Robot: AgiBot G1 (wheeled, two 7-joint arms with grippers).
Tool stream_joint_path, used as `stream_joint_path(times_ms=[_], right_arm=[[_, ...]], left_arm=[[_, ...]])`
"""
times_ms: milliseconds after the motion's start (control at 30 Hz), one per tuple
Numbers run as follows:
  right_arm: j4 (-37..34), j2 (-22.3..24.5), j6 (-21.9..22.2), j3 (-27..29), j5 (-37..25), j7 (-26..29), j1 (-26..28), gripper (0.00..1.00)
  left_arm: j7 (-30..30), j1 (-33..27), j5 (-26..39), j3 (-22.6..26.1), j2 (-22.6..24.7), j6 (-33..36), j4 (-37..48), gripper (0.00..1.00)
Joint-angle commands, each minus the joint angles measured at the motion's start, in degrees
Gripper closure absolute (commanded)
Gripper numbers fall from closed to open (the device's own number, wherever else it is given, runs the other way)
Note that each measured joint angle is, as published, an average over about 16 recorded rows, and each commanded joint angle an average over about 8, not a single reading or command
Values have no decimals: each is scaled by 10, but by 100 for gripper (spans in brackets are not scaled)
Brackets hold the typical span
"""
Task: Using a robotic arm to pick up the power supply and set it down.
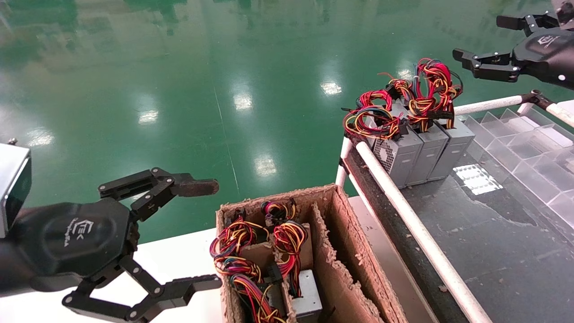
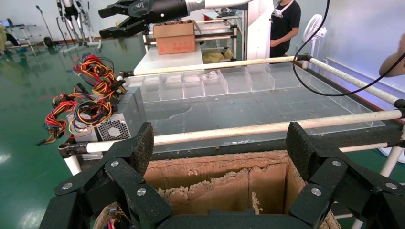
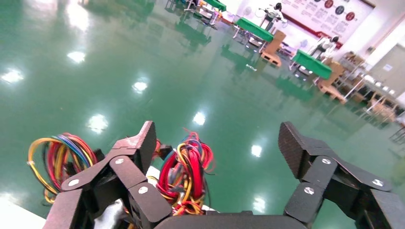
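The right gripper hangs spread apart, empty, just above and beside the power supply.

Head camera above; wrist cameras close.

floor: glossy green, lamp glare | green tables: upper right, far off | white wall: right side | fan: upper right by wall | wall banner: top right

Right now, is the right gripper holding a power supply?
No, the right gripper hangs open and empty above the power supplies on the bench.
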Motion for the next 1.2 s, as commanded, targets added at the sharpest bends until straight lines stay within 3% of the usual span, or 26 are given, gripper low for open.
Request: stream_joint_path(times_ms=[33, 1200], right_arm=[[5, 3, -6, 4, 7, 6, -3, 0], [429, 96, -128, 38, 177, 223, -279, 0]], left_arm=[[0, 0, 0, 0, 0, 0, 0, 0], [0, 0, 0, 0, 0, 0, 0, 0]])
